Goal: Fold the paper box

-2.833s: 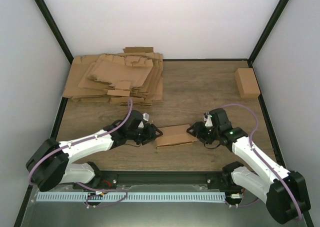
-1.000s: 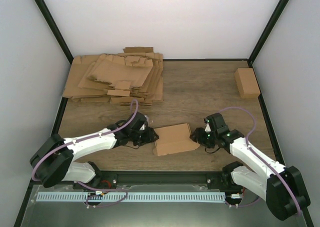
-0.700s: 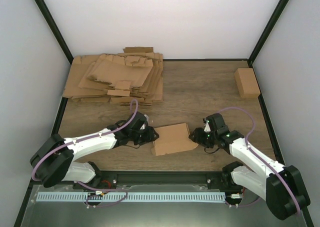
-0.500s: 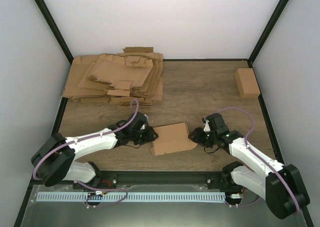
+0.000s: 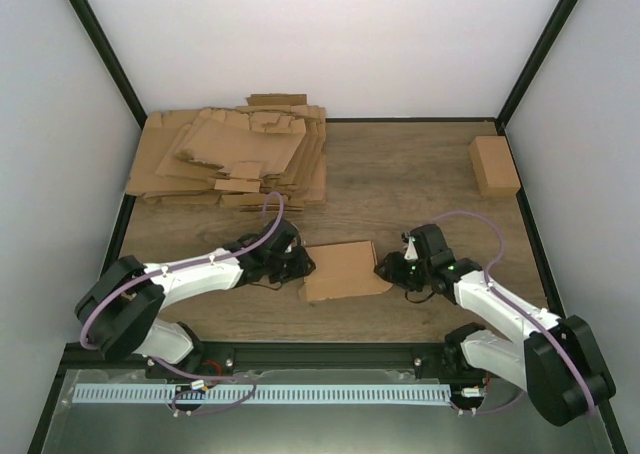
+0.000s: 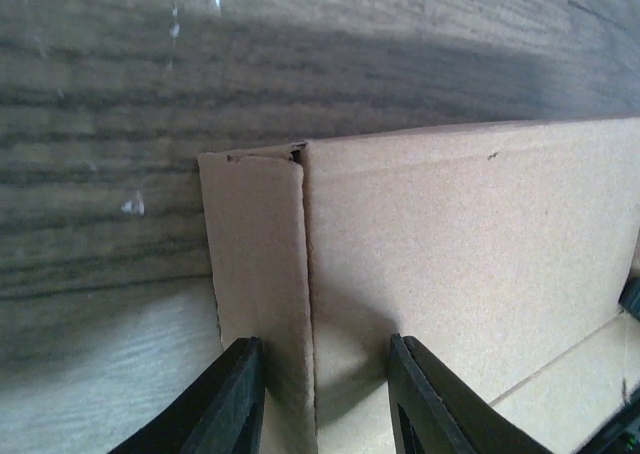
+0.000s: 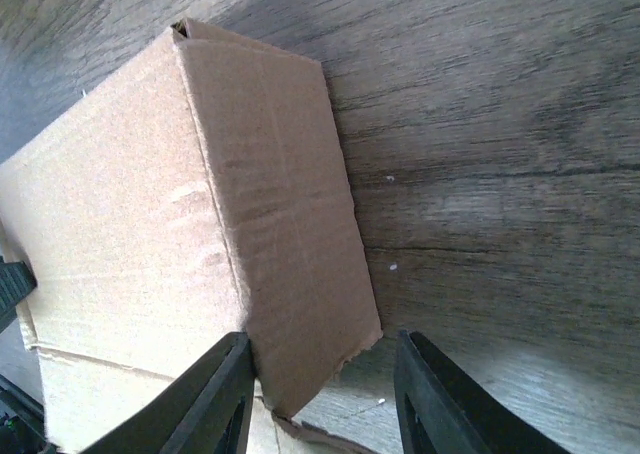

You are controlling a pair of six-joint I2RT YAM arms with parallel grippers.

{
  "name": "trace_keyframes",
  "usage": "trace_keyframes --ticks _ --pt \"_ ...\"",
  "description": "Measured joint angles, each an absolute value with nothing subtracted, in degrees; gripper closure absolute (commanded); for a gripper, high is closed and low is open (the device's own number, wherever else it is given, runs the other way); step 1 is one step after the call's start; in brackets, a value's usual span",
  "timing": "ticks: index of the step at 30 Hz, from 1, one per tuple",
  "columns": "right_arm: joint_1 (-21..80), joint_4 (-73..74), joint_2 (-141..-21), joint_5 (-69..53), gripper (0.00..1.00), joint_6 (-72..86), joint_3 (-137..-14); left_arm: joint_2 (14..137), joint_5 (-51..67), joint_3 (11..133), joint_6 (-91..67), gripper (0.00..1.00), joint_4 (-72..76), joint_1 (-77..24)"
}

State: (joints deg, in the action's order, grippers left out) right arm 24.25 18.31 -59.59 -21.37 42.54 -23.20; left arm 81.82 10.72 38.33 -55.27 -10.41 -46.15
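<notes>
Paper box (image 5: 340,271) is found on the wooden table (image 5: 420,184), toward 6 o'clock of its middle, between the two arms. At 10 o'clock the heap of flat cardboard sheets (image 5: 230,159) is seen.

Compared with a few seconds earlier, the box is shown broader and squarer. What was presented as a raised, tilted panel is now lowered to lie flatter and nudged slightly toward 9 o'clock. It is judged that the body has been erected and that the ends remain to be closed.

At 2 o'clock a small finished carton (image 5: 494,165) is left well apart. The left gripper (image 5: 300,265) is set at the box's 9 o'clock end and the right gripper (image 5: 386,271) at its 3 o'clock end.

Finer detail is given only by the wrist views. From the left wrist, a narrow side panel bent along its crease is seen between the parted fingers (image 6: 238,404). From the right wrist, a rough-cut end corner is seen between the jaws. Whether either pair is actually pinching the cardboard cannot be told. The heap and the carton are shown only from above.
</notes>
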Motion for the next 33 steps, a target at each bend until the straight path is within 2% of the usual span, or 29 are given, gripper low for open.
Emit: trace_keyframes --ticks 6,10,14,22,28,30,32,33 --pt "24.25 16.93 -62.06 -19.94 0.59 42.26 -24.38 84.49 9.67 41.1 -54.17 0.61 -10.85 -44.77" --pt "24.25 16.32 -63.35 -19.05 0.52 41.45 -25.15 85.67 9.54 42.22 -53.08 0.49 -10.81 -43.7" --pt "24.32 16.23 -64.47 -17.96 0.46 40.27 -25.89 86.63 8.95 42.94 -51.92 0.45 -10.92 -43.18" --pt "24.36 17.89 -63.24 -14.55 0.24 38.26 -26.52 85.97 6.96 43.92 -49.52 0.32 -12.93 -43.05" --pt "24.43 19.62 -59.27 -12.43 0.05 37.19 -26.85 79.46 4.21 43.92 -47.64 0.24 -16.75 -43.05" --pt "24.43 20.6 -58.61 -11.88 0.0 36.67 -27.66 77.25 3.6 43.79 -47.05 0.17 -17.91 -43.05" --pt "24.43 21.26 -58.3 -11.44 0.0 36.47 -28.58 74.85 3.16 43.07 -46.3 0.02 -18.7 -43.05" --pt "24.43 21.56 -58.19 -11.29 0.0 36.27 -29.06 73.6 2.98 42.59 -45.8 0.0 -19.14 -43.05"
